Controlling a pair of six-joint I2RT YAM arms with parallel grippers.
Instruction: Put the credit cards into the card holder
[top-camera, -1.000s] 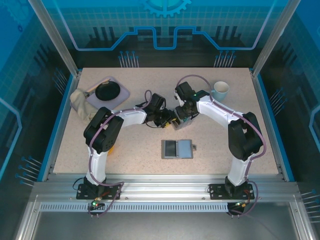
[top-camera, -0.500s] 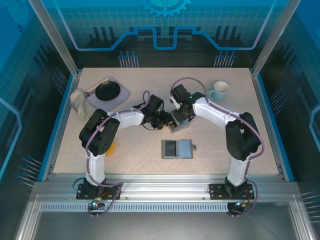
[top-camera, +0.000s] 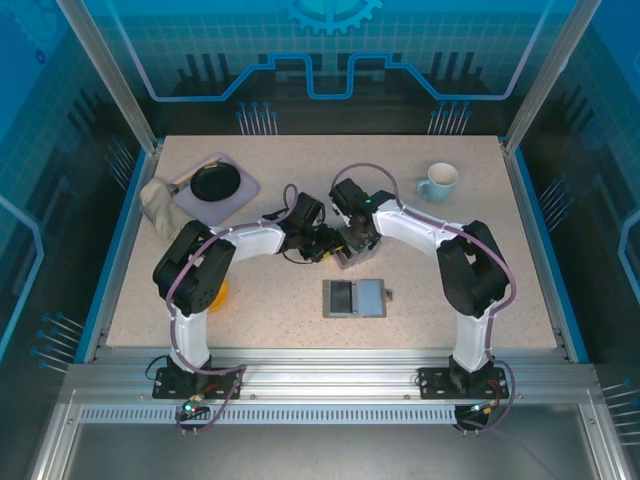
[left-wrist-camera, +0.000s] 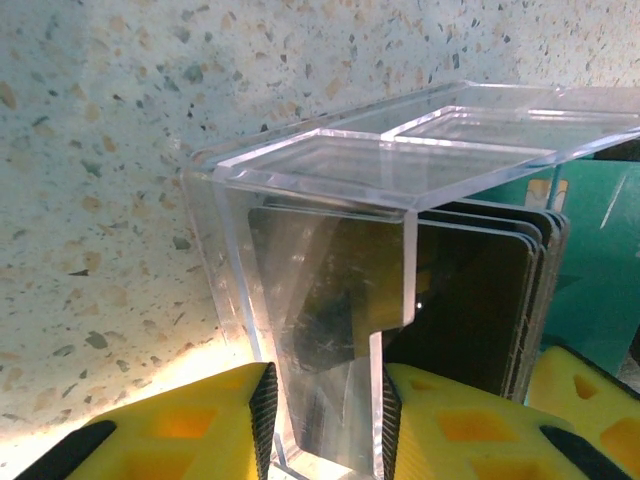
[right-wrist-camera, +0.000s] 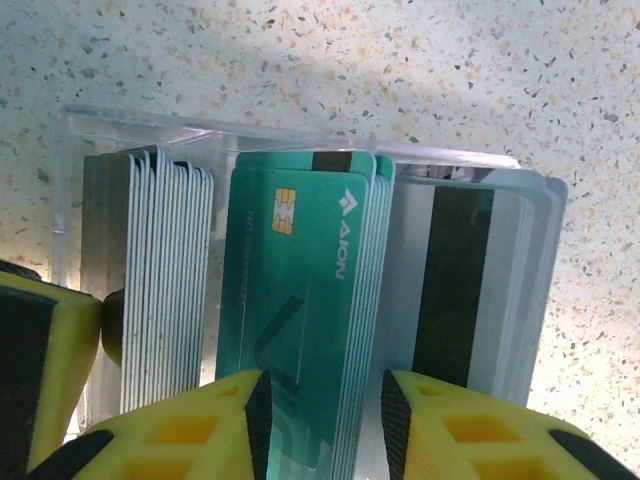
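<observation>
The holder (top-camera: 354, 298) lies open and flat on the table (top-camera: 280, 320), nearest the arm bases and well apart from both grippers. Just beyond it, the two grippers meet at a clear box (top-camera: 345, 257).

The left gripper (left-wrist-camera: 326, 430) is drawn in to a narrow gap and clamps an upright wall of the box, with a yellow finger against each face.

The right gripper (right-wrist-camera: 322, 425) is part open over the teal cards (right-wrist-camera: 300, 280), one finger on each side of the stack. These stand on edge in the box's middle compartment. Pale cards (right-wrist-camera: 150, 270) fill the compartment on one side and black-striped cards (right-wrist-camera: 480, 290) the other.

Farther back, a mug (top-camera: 438, 181) stands to the right. A tray (top-camera: 248, 188) with a black pan (top-camera: 214, 181) sits to the left.
</observation>
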